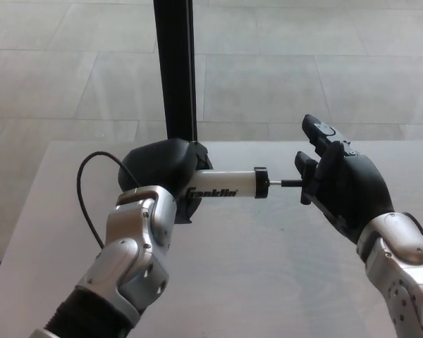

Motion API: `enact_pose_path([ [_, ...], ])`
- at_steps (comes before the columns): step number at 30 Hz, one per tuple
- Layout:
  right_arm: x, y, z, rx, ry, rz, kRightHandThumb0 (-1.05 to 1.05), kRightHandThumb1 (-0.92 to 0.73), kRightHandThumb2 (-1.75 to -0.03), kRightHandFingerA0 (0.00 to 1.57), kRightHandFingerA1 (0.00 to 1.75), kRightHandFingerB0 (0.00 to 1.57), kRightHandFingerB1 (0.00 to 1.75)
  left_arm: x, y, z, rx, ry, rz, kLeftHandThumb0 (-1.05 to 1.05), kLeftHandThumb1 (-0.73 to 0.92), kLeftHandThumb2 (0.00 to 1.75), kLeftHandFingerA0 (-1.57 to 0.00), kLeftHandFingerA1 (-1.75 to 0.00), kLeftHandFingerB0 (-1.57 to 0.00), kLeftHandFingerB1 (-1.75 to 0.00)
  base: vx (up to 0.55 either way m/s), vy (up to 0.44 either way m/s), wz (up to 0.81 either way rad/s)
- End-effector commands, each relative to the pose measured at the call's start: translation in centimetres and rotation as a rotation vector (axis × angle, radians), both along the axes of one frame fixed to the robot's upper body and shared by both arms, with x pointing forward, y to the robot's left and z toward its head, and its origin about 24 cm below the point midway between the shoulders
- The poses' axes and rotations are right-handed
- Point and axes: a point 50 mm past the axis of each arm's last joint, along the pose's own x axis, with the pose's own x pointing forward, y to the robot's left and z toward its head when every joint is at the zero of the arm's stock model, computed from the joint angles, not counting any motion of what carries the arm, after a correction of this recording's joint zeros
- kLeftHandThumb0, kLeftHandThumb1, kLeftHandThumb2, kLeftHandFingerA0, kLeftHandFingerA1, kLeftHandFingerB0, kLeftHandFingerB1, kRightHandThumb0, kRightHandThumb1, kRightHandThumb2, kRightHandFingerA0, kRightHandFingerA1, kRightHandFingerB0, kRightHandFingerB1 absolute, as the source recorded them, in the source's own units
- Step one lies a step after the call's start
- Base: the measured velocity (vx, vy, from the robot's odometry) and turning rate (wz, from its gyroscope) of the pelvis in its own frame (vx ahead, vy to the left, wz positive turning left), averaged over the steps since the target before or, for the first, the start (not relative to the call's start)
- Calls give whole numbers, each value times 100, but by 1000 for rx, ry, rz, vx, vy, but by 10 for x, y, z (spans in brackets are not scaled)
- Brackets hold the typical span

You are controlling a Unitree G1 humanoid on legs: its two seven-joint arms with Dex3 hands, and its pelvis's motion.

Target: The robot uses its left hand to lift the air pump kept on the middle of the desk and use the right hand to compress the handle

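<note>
My left hand [162,169] is shut on the air pump [225,184], a white cylinder with black "Franklin" lettering and a black end cap, held level above the desk. Its thin metal rod runs right to a black handle [307,179]. My right hand [342,179] sits against that handle, fingers apart and pointing up, palm pressed at the handle's end. Only a short piece of rod shows between cap and handle. The pump's left end is hidden inside my left hand. A thin black hose [84,193] loops out to the left of my left hand.
The grey desk [268,267] spreads below both arms, its far edge near the picture's middle. A black vertical post [175,70] rises just behind my left hand. Beyond lies a tiled floor [303,70].
</note>
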Motion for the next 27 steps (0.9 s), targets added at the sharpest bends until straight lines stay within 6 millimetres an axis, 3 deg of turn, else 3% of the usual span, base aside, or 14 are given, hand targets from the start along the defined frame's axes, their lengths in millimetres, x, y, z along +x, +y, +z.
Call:
enact_pose_path([
  [1,2,1,6,2,-31,-25,-101,-92,-136,0,9,0,10,5,-3,3,49,1,46,-28,75,87,-94,-157,-84,-82,0,0,0],
  [5,3,1,8,18,-39,-25,-101,-92,-136,0,10,0,10,8,-8,2,71,24,65,-32,80,83,-92,-166,-82,-97,0,0,0],
  [9,4,1,9,13,-42,-32,-100,-92,-136,0,10,0,11,9,-14,-1,65,27,58,-30,77,86,-89,-163,-83,-85,0,0,0],
  [12,4,2,9,11,-44,-29,-100,-92,-136,0,11,0,11,9,-17,-2,93,34,50,-33,80,84,-89,-153,-81,-90,0,0,0],
  [14,5,2,9,22,-41,-28,-100,-92,-136,0,10,0,11,10,-21,-3,134,54,48,-35,88,74,-85,-131,-71,-74,0,0,0],
  [17,5,2,9,19,-47,-30,-101,-92,-136,0,10,0,11,10,-25,-3,147,44,45,-37,87,72,-84,-138,-70,-71,0,0,0],
  [18,5,1,9,29,-49,-24,-102,-92,-136,0,10,0,10,10,-28,-3,156,56,36,-32,79,71,-81,-151,-67,-64,0,0,0],
  [19,5,0,9,33,-50,-22,-103,-92,-136,0,10,0,10,10,-30,-3,160,48,29,-30,79,70,-81,-146,-69,-65,0,0,0],
  [20,5,0,9,30,-50,-25,-103,-92,-136,0,9,0,10,10,-31,-4,168,43,25,-31,81,69,-79,-129,-68,-63,0,0,0],
  [21,5,-1,8,26,-48,-27,-103,-92,-136,0,9,0,10,9,-32,-4,174,42,22,-29,79,69,-79,-139,-67,-67,0,0,0],
  [24,4,0,7,23,-45,-29,-103,-92,-136,0,9,0,10,8,-32,-6,188,43,22,-33,85,67,-81,-122,-67,-68,0,0,0],
  [25,4,-1,7,22,-41,-27,-102,-92,-136,0,9,0,10,7,-33,-6,189,45,25,-34,89,67,-80,-109,-63,-66,0,0,0],
  [26,3,-1,6,21,-41,-29,-102,-92,-136,0,9,0,10,5,-29,-8,175,55,23,-36,92,69,-81,-114,-67,-72,0,0,0],
  [27,3,-3,6,20,-44,-35,-103,-92,-136,0,8,0,10,4,-28,-9,172,70,24,-35,91,71,-83,-137,-69,-72,0,0,0],
])
